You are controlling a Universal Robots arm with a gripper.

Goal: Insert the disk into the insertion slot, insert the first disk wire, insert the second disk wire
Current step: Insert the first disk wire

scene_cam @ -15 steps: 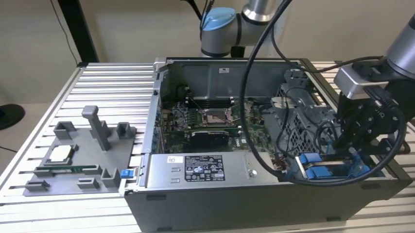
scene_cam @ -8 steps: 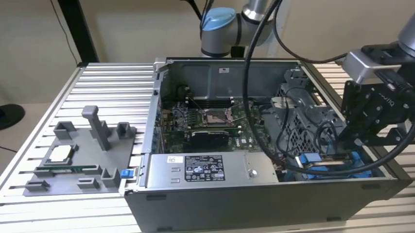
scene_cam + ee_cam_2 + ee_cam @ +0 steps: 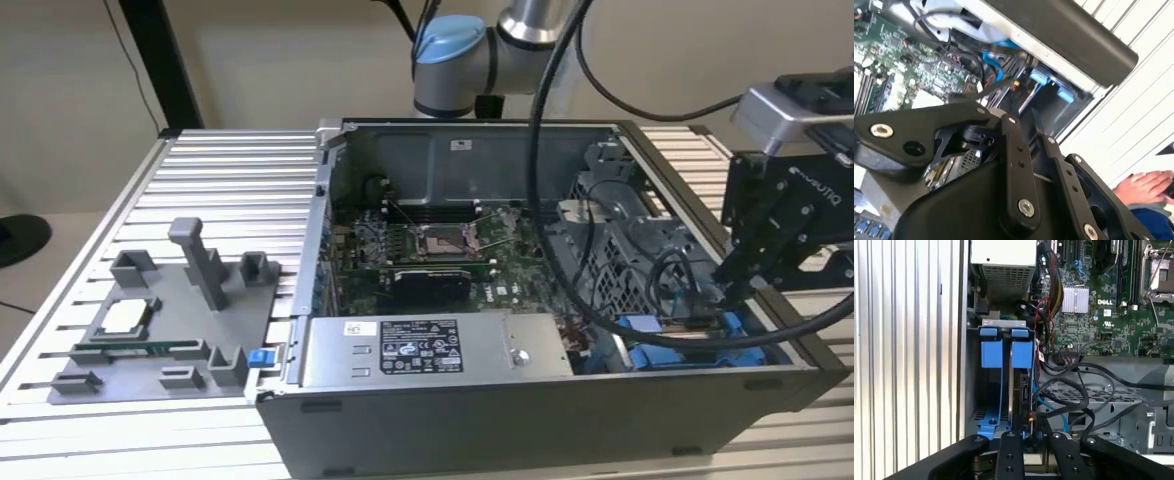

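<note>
The disk [image 3: 1020, 390] stands on edge in the insertion slot [image 3: 988, 395], straight ahead of the jaws; whether they pinch it I cannot tell. Best pushed squarely along the blue rails [image 3: 1022, 354], clear of the cables [image 3: 1089, 370] beside the jaws.

Disk [image 3: 1018, 390] mostly hidden, edge-on; hand [image 3: 1031, 436] cropped by picture edge.

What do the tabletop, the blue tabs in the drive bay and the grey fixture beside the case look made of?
Tabletop: ribbed silvery metal, likely aluminium, dull sheen. Blue tabs: smooth, evenly coloured, probably moulded plastic. Grey fixture: matte, blocky, uniform grey, possibly plastic.
</note>
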